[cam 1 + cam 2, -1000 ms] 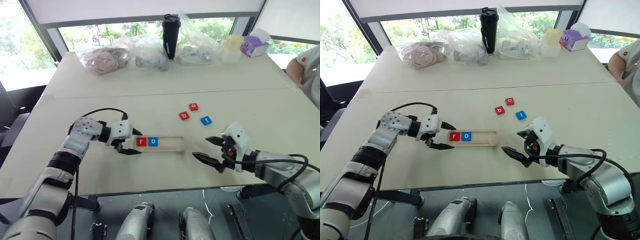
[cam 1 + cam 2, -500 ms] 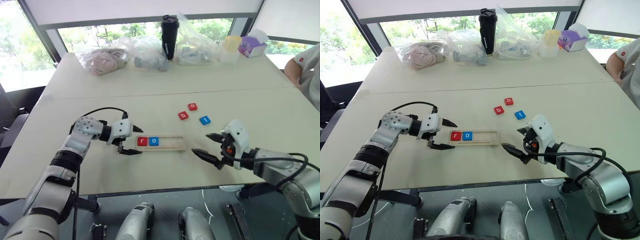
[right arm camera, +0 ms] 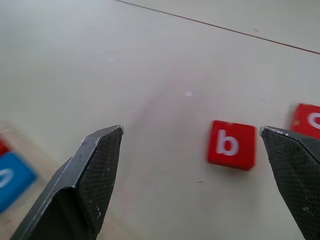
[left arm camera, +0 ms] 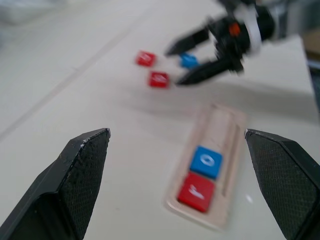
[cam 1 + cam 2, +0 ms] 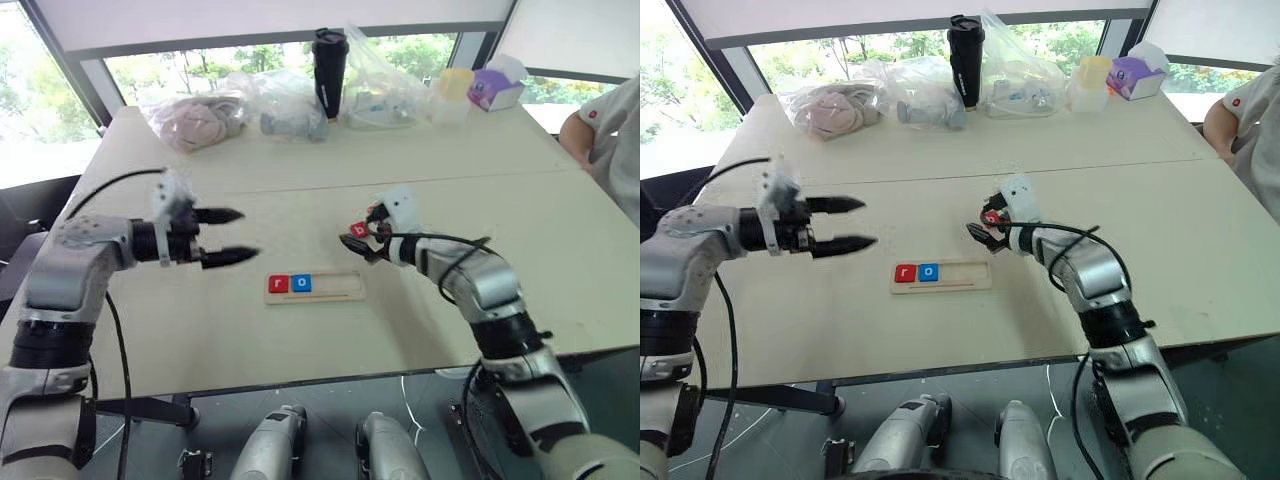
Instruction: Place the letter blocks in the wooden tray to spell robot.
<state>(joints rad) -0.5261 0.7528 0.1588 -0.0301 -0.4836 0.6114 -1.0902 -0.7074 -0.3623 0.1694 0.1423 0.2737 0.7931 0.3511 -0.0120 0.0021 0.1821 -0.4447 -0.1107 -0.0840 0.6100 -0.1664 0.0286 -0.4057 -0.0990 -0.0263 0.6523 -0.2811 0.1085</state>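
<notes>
The left tool (image 5: pixel 228 236) had pulled up and away from the wooden tray (image 5: pixel 335 287), fingers spread and empty, leaving the red r (image 5: pixel 278 285) and blue o (image 5: pixel 302 284) seated at the tray's left end. Meanwhile the right tool (image 5: pixel 362 238) had swung in across the surface, fingers wide apart, to hover over the red b (image 3: pixel 231 144), not gripping it. I took that tile as next; the other red tile (image 4: pixel 145 58) and blue tile (image 4: pixel 188 60) lay just beyond.

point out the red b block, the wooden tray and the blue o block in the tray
red b block (image 3: pixel 231 145): right wrist view, on its white letter.
wooden tray (image 5: pixel 340 286): left eye view, on its bare floor right of the tiles.
blue o block (image 4: pixel 206 161): left wrist view, on its top face.
</notes>
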